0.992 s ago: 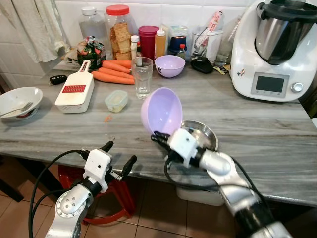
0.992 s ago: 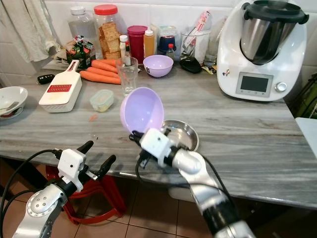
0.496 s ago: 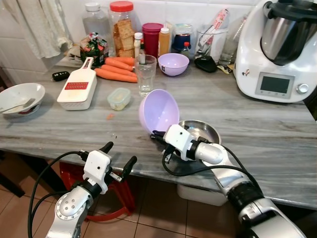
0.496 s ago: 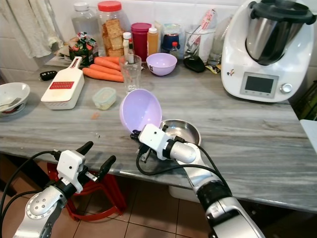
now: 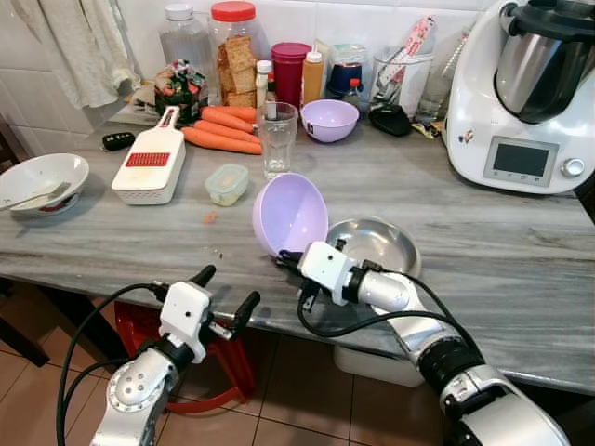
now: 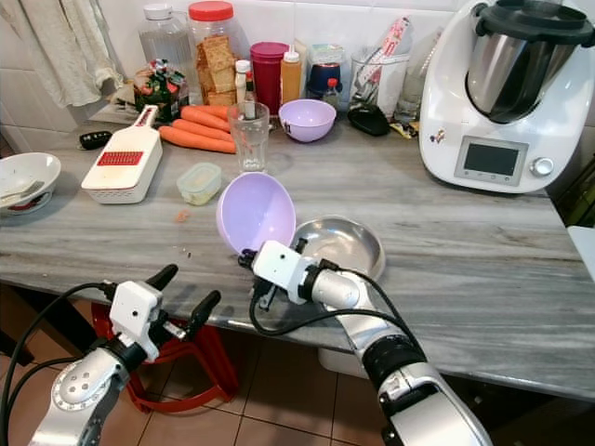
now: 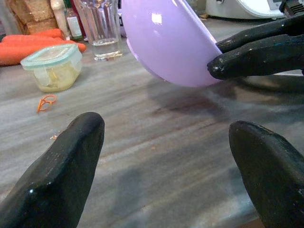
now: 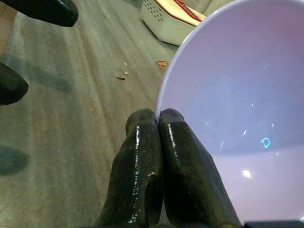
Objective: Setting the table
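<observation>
Your right claw [image 5: 284, 263] is pinched on the rim of the purple bowl [image 5: 290, 214], which is tipped on edge near the front of the surface [image 5: 502, 269], just left of the steel bowl [image 5: 376, 243]. That thin rim grip could slip and let it roll off. Your left claw [image 5: 226, 295] hangs spread apart, just above the surface near the front edge.

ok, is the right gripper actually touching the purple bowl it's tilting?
Touching. In the right wrist view the right gripper has its jaws pinched shut on the rim of the purple bowl; the left wrist view shows its fingertips pressed against the bowl's outer wall.
</observation>
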### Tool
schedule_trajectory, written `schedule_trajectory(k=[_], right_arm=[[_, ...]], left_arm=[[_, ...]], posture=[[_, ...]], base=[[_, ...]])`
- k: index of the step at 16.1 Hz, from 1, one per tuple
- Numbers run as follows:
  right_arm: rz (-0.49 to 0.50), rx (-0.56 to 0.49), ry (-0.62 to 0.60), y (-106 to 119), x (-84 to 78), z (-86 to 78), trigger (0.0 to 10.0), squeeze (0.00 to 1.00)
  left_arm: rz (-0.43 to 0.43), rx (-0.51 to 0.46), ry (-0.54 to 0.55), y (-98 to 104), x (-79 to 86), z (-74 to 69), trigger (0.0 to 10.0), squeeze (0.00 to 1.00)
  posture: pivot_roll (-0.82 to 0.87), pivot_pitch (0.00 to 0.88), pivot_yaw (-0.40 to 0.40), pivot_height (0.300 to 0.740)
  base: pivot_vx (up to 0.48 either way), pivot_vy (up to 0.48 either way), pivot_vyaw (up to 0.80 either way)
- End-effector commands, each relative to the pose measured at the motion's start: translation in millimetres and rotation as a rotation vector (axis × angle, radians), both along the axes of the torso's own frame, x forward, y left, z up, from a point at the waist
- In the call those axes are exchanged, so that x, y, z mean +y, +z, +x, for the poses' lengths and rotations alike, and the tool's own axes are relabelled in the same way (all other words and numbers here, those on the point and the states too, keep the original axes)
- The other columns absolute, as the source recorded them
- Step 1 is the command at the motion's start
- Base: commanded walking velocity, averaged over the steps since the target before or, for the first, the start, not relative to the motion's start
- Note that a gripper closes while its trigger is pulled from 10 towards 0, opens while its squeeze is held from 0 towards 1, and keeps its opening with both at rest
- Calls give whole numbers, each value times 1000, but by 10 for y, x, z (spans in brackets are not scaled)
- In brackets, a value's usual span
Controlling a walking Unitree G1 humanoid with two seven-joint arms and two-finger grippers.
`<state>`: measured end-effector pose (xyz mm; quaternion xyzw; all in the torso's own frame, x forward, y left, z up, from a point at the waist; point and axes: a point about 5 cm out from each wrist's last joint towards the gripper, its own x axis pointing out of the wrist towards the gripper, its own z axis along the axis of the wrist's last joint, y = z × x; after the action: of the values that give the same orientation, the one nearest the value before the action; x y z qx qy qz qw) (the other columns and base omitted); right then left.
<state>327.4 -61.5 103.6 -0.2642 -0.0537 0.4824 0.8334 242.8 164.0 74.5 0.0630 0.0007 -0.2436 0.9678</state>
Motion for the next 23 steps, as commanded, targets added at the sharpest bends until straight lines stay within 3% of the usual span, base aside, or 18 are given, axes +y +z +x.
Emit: schedule_trajectory(k=[1,4,5,6,17,23], right_arm=[[7,-34,3,87,27,50,10000,12],[3,-41,-1,89,34,67,10000,12],[-2,-34,1,86,39,70,10000,71],[-4,-30,5,85,42,70,10000,1000],[-16,-57,-12,113,42,106,10000,1000],[129,-108,-72,266,-53,69,10000,1000]], left_arm=[[6,-14,-6,45,1,6,10000,0],[6,-13,-7,48,2,5,10000,0],[6,-13,-9,51,-2,8,10000,0],[6,-13,-9,52,-2,9,10000,0],[12,-15,-11,53,-9,45,10000,0],[4,-21,-11,67,-16,57,10000,0]], posture=[[42,0,0,740],[41,0,2,740],[41,0,4,740],[42,0,4,740],[47,0,10,740],[48,0,5,740]], base=[[0,0,0],[0,0,0],[0,0,0],[0,0,0],[0,0,0],[0,0,0]])
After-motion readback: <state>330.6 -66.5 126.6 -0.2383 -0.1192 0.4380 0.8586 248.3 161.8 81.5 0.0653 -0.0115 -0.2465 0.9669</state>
